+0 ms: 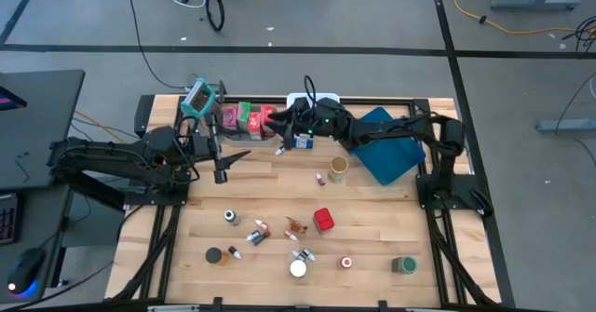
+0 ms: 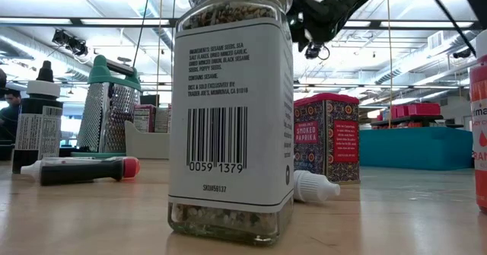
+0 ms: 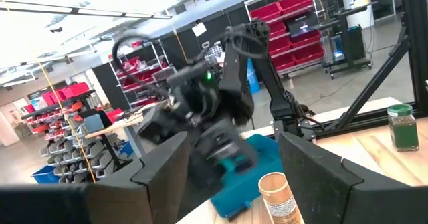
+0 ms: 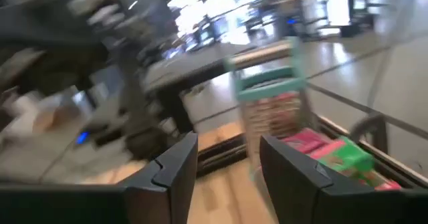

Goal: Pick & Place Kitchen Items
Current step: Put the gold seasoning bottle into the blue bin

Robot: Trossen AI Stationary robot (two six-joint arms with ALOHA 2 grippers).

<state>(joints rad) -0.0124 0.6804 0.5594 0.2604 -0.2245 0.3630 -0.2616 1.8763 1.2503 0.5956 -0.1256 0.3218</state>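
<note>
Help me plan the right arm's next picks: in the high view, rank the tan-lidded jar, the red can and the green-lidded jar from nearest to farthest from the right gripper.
From the right gripper, at the table's far edge:
1. Tan-lidded jar, beside the blue tray.
2. Red can, mid-table.
3. Green-lidded jar, near right corner.

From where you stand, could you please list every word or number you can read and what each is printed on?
"0059 1379", under the barcode of the clear glass seasoning jar with a white label.
"SKU#59137", lower on that label.
"INGREDIENTS: SESAME SEEDS, SEA SALT...", its top lines; the rest is too small.
"SMOKED PAPRIKA", on the red patterned tin.
Print on the small dark bottle is too small to read.
</note>
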